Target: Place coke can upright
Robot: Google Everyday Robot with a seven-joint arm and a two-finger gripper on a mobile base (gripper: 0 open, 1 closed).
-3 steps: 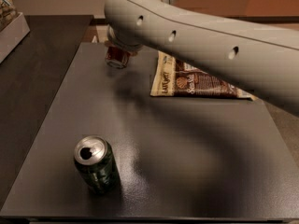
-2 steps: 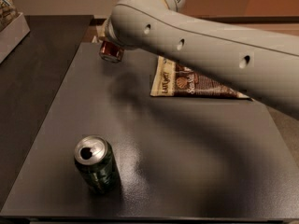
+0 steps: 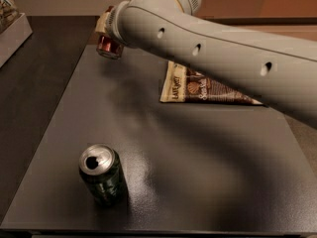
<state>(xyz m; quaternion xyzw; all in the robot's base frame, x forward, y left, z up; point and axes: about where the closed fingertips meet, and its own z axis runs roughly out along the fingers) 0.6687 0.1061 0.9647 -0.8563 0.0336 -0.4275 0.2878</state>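
Note:
The coke can (image 3: 109,47), small and red with a silver rim, hangs at the far left corner of the dark table (image 3: 208,177), its lower end showing below the arm. My gripper (image 3: 108,33) is at the top left, mostly hidden behind the thick pale arm (image 3: 213,53), and is shut on the can. The can looks lifted off the table surface and slightly tilted. Its top end is mostly hidden by the gripper.
A dark green can (image 3: 102,175) with a silver top stands upright at the front left of the table. A flat brown snack packet (image 3: 198,89) lies at the back middle. A white box (image 3: 12,33) sits off the table at the far left.
The arm has swung left and farther back, carrying the red can with it toward the table's far left corner. The green can and the packet have not moved.

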